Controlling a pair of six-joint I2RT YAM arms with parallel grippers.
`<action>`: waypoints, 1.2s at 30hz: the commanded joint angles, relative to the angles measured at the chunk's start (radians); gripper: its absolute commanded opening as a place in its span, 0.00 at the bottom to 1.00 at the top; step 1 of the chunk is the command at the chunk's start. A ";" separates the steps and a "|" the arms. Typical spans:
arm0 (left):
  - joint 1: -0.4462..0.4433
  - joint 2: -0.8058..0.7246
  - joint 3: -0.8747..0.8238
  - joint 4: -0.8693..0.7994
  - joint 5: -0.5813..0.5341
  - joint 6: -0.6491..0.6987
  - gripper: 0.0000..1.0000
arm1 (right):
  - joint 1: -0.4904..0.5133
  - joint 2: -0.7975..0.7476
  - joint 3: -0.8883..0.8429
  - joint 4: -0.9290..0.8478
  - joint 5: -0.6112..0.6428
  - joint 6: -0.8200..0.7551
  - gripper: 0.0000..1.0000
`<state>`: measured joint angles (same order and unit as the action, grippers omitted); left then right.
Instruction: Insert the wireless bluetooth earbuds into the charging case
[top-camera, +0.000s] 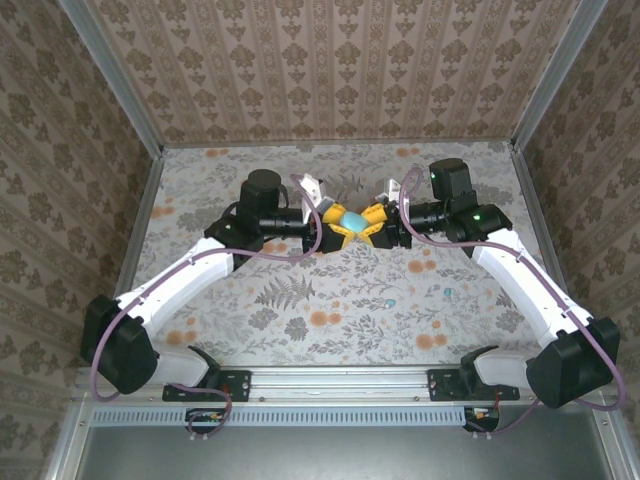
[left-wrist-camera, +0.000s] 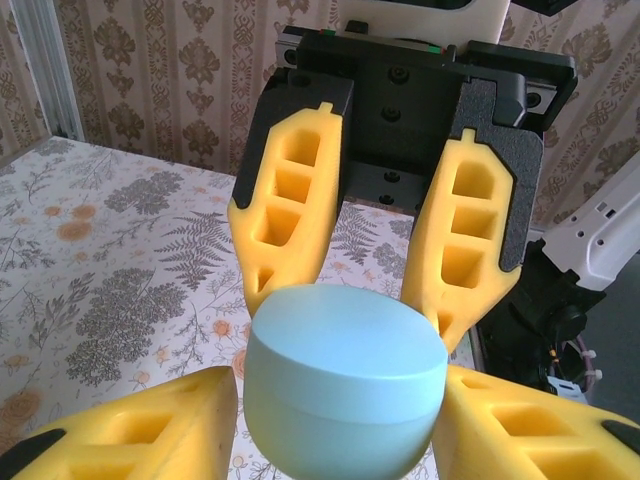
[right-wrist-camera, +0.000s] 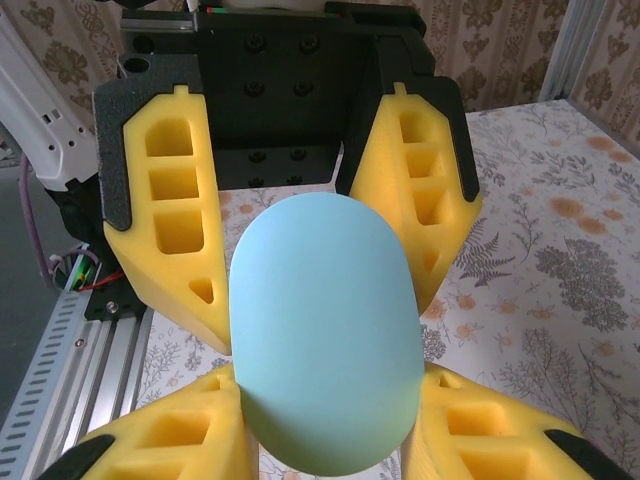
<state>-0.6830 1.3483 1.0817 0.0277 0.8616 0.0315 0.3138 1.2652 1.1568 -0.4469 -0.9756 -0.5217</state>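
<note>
1. Charging case (right-wrist-camera: 325, 320): pale blue, oval, lid shut. Sits in mid-air over centre of table (top-camera: 300, 320), between both grippers.
2. R gripper (right-wrist-camera: 330, 400): jaws part closed, pads against both sides of case. Gripped.
3. L gripper (left-wrist-camera: 340, 400): fingers flank opp. end of case. Contact or clearance: cannot tell.

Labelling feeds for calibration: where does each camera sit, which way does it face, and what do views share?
Top external: above, behind the bases, looking down on the table; both arms show.
Left wrist: on the left arm, facing the right gripper; own fingers at bottom.
Right wrist: on the right arm, facing the left gripper; own fingers at bottom.
All three share the blue case.
</note>
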 joint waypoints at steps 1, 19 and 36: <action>-0.010 0.014 0.038 -0.037 0.021 0.037 0.52 | -0.001 -0.001 0.027 -0.015 -0.020 -0.017 0.32; -0.021 0.021 0.054 -0.036 0.015 0.041 0.46 | -0.002 0.010 0.043 -0.042 -0.025 -0.028 0.32; -0.023 0.022 0.052 -0.055 0.015 0.047 0.44 | -0.001 0.004 0.040 -0.034 -0.032 -0.028 0.32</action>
<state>-0.6945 1.3628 1.1030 -0.0189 0.8631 0.0616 0.3138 1.2755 1.1664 -0.4862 -0.9771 -0.5468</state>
